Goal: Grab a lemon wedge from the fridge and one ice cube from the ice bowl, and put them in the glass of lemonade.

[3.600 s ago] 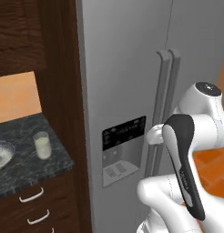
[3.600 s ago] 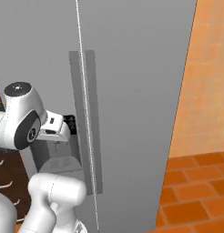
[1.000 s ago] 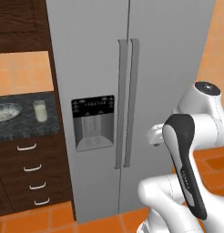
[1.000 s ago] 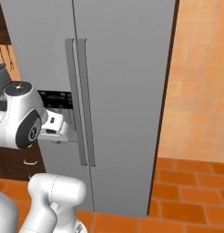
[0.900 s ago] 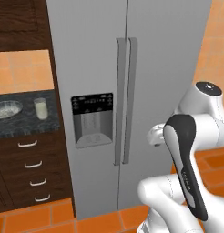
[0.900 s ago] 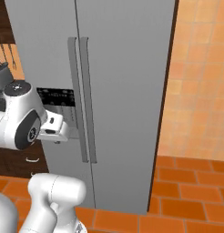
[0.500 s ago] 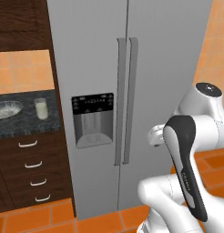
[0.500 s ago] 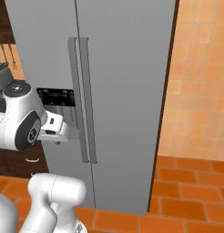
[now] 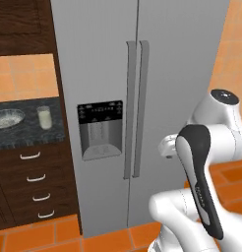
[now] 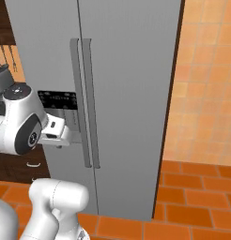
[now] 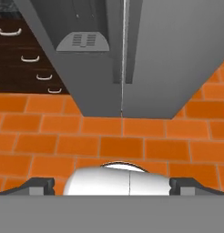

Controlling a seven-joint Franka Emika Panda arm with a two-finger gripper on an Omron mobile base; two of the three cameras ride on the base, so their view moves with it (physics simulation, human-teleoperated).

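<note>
In the left base view we see the dark worktop (image 9: 24, 138) left of the fridge (image 9: 103, 74), carrying the ice bowl (image 9: 8, 118) and, just beside it, the glass of lemonade (image 9: 43, 117) with pale liquid inside. We cannot tell what the bowl holds. The right base view shows an orange tiled wall (image 10: 206, 84) right of the fridge. Both fridge doors are closed, handles (image 9: 136, 108) side by side. In the hand view we look down at the orange floor (image 11: 132, 141); the gripper (image 11: 111, 185) has its jaws wide apart, holding nothing. The arm is folded before the fridge.
</note>
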